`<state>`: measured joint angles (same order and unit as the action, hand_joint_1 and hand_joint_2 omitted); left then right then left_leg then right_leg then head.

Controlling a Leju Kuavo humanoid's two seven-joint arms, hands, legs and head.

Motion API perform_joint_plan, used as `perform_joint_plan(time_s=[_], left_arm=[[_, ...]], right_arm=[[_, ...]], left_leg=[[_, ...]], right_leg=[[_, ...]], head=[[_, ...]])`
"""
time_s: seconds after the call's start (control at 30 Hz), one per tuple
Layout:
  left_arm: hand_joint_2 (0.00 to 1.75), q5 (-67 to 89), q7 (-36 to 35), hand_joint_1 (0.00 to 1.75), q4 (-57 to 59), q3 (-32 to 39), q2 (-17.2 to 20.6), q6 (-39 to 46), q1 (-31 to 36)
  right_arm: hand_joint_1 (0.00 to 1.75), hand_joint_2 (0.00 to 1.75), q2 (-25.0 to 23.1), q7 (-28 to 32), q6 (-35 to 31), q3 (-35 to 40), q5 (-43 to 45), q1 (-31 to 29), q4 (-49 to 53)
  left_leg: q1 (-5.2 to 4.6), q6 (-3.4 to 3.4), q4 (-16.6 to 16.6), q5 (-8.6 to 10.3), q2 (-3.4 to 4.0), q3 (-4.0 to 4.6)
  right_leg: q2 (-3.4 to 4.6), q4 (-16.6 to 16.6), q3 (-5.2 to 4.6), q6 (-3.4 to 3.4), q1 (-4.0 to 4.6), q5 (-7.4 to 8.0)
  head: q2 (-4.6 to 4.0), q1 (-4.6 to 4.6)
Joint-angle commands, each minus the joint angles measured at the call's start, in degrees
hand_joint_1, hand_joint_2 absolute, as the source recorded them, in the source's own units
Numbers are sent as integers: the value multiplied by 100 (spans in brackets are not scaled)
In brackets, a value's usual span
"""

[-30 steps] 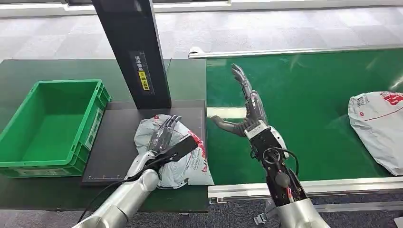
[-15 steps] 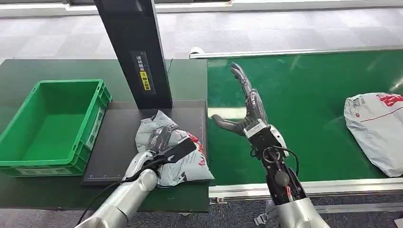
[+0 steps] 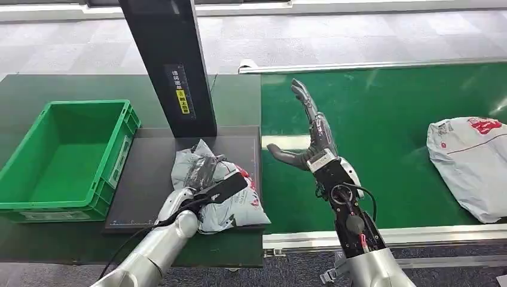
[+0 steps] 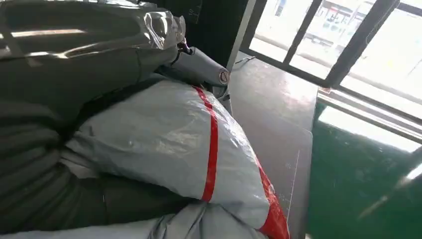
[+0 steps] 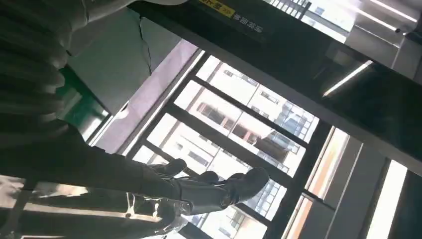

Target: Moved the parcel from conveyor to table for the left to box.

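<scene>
Two parcels are present. One grey parcel (image 3: 224, 191) with red markings lies on the dark mat (image 3: 143, 185) of the table (image 3: 36, 89), at the foot of the black post (image 3: 170, 66). The second parcel (image 3: 469, 164) rests on the green conveyor (image 3: 388, 113), near its right end and well apart from the robot.

The left hand (image 3: 200, 173) lies on top of the near parcel with its fingers curled down into the wrapping; the left wrist view shows the bag bunched up against the palm, so the hand appears to grip it. The right hand (image 3: 308, 134) stands upright above the conveyor, fingers apart and extended, holding nothing.

Step in hand, as judged: lift the gripped parcel and carry it leftward into the green bin (image 3: 66, 155), which stands just beside the mat.

Procedure for a clean transfer:
1. Confirm the grip before lifting. The wrapping is slack and slippery; a pinch of loose film alone is likely to slip.
2. Raise the parcel high enough to clear the near wall of the bin.
3. Keep the path away from the post.
4. Release only when the parcel is over the bin floor.
5. Hold the right hand clear of the table throughout.
</scene>
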<state>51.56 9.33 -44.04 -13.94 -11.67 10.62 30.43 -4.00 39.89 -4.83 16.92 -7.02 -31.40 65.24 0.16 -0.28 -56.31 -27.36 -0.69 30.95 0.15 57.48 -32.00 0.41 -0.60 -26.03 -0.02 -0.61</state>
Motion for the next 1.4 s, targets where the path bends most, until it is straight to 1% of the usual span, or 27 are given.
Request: perform_joint_plan(time_s=[0.03,0.07,0.1,0.13,0.17,0.2,0.23,0.27,0.3,0.33,0.37,0.47,0.53,0.87,0.93,1.13,1.23,1.27,1.3,1.37,1.4], left_arm=[[175,-195,774,175,517,-3,33,69,-182],[175,-290,931,175,369,54,21,307,-197],[175,-384,1073,175,207,105,24,560,-218],[175,-561,1223,175,-35,174,29,850,-271],[175,-731,1386,175,-453,252,57,1186,-375],[175,-902,1474,175,-825,275,109,1375,-488],[175,-1049,1587,175,-1316,305,189,1665,-639],[175,-1199,1693,175,-1835,329,254,1938,-798],[175,-1219,1649,175,-2148,295,344,1930,-883],[175,-1194,1699,175,-2447,338,403,2167,-950],[175,-1202,1730,175,-2656,362,446,2282,-994],[175,-964,1658,175,-2670,355,525,2415,-905],[175,-701,1490,175,-2460,318,523,2405,-765],[175,-533,1432,175,-2282,285,489,2463,-681],[175,-502,1450,175,-2225,229,442,2437,-640],[175,-459,1461,175,-2192,196,420,2485,-614],[175,-249,1498,175,-2216,166,429,2755,-556],[175,-11,1401,175,-2249,137,447,2849,-520],[175,631,1126,175,-2373,214,465,2938,-507],[175,1201,836,175,-2591,313,485,2937,-460],[175,1592,605,175,-2651,428,560,2933,-371]], right_arm=[[0,175,-19,11,27,-54,-14,-72,-319],[0,175,-10,11,-22,-48,-45,-53,-305],[0,175,5,11,-67,-58,-56,-27,-280],[0,175,19,11,-71,-88,-28,1,-281],[0,175,17,10,-77,-158,-20,-20,-490],[0,175,-15,-9,-13,-241,37,-56,-654],[0,175,-59,-359,205,-393,287,-107,-916],[0,175,-125,-746,469,-525,622,-232,-1350],[0,175,-161,-800,643,-614,850,-344,-1713],[0,175,-184,-1153,901,-739,1214,-517,-2248],[0,175,-196,-1246,1109,-802,1479,-692,-2740],[0,175,-189,-1201,1246,-785,1651,-1112,-3558],[0,175,-201,-1234,1165,-728,1645,-1294,-3765],[0,175,-212,-1349,1168,-721,1682,-1316,-3806],[0,175,-207,-1537,1376,-670,1780,-1321,-3868],[0,175,-215,-1571,1408,-633,1786,-1338,-3915],[0,175,-250,-1569,1426,-595,1803,-1371,-3944],[0,175,-257,-1560,1433,-582,1810,-1376,-3954],[0,175,-254,-1533,1455,-569,1832,-1368,-3960],[0,175,-221,-1454,1515,-535,1841,-1288,-3946],[0,175,-186,-1366,1547,-506,1825,-1212,-3931]], left_leg=[[-4,-3,8,25,17,53],[-3,-4,16,32,20,61],[-3,-3,3,16,13,40],[-2,-4,8,23,14,53],[-1,-3,-1,10,7,33],[-1,-3,4,16,13,45],[1,-4,9,20,22,55],[2,-3,-3,5,21,40],[4,-4,2,9,28,54],[6,-6,4,8,41,64],[5,-5,-2,4,34,66],[5,-4,-4,4,39,93],[1,-4,-7,4,34,106],[1,-2,-6,7,17,139],[1,-4,-5,6,19,135],[0,-2,-8,7,14,144],[1,-3,-8,6,16,143],[1,-2,-10,6,14,146],[2,-3,-11,6,17,146],[3,-4,-12,5,18,146],[3,-3,-12,6,13,148]], right_leg=[[10,-5,-60,-3,-4,28],[12,-14,-68,-4,-3,36],[7,-1,-46,-3,-3,18],[7,-8,-59,-3,-2,26],[3,1,-37,-2,-1,11],[7,-5,-51,-3,-1,19],[13,-12,-62,-3,2,26],[13,0,-48,-2,3,11],[17,-7,-63,-3,4,17],[30,-10,-77,-5,7,22],[27,-3,-78,-6,6,16],[32,0,-108,-7,5,16],[26,6,-120,-6,1,12],[10,3,-148,-4,2,10],[9,3,-145,-6,2,9],[6,5,-155,-4,1,9],[7,4,-155,-5,2,9],[7,6,-158,-4,2,9],[8,5,-158,-5,3,10],[8,5,-157,-6,4,9],[4,6,-159,-5,4,8]], head=[[0,-2],[0,0],[0,-2],[0,-2],[0,0],[0,-2],[0,0],[0,0],[0,0],[0,-2],[0,-2],[0,-2],[0,0],[0,0],[0,0],[0,-2],[0,-2],[0,0],[0,0],[0,-2],[0,0]])
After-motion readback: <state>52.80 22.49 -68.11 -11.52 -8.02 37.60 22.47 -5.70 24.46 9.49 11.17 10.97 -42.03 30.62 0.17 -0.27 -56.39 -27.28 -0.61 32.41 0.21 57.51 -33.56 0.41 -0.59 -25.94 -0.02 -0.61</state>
